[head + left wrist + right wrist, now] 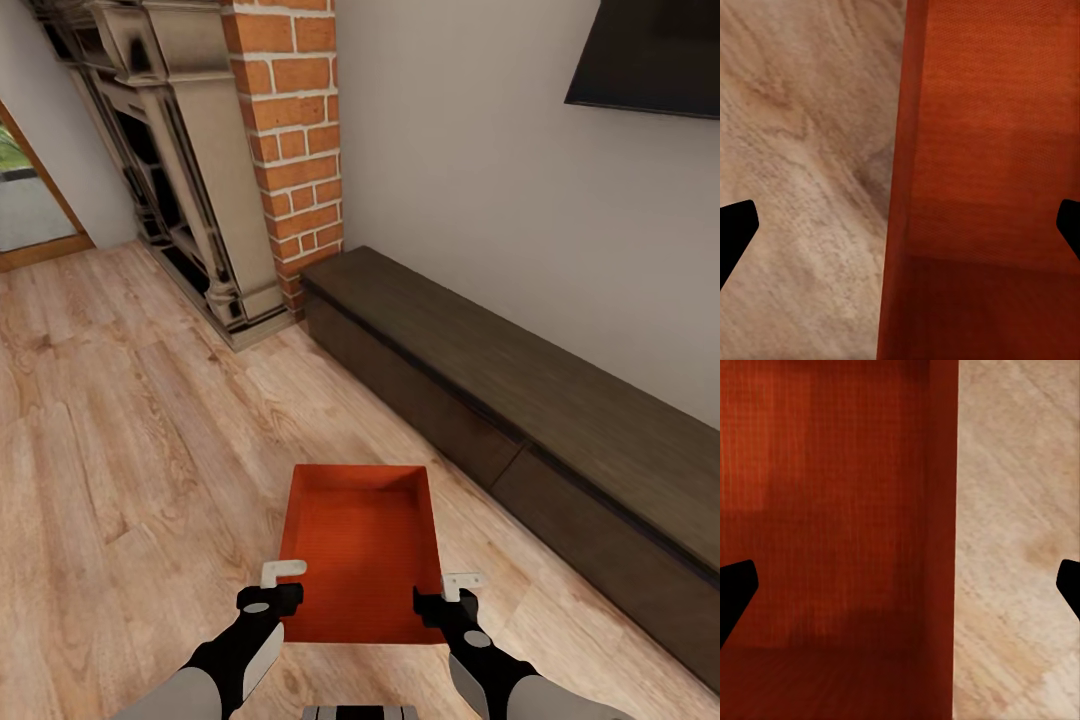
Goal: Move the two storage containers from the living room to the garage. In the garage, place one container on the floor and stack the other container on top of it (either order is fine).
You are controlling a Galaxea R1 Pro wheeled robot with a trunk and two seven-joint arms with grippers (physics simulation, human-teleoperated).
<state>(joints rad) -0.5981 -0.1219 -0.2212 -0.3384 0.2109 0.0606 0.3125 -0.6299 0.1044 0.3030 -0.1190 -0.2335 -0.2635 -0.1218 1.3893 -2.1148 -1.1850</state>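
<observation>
Orange-red rect. storage container (pixel 362 550) w/ low straight walls

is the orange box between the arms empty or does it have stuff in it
Empty: the head view looks straight into the storage container and shows only its bare orange-red bottom and inner walls.

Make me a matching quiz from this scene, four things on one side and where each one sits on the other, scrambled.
Things:
1. storage container
2. brick column
3. dark low cabinet
4. black screen

Places:
A. mounted on the wall, upper right of head view
B. between the two end effectors
C. beside the stone fireplace
D. along the wall, on the wood plank floor

Pairs: 1-B, 2-C, 3-D, 4-A
</observation>
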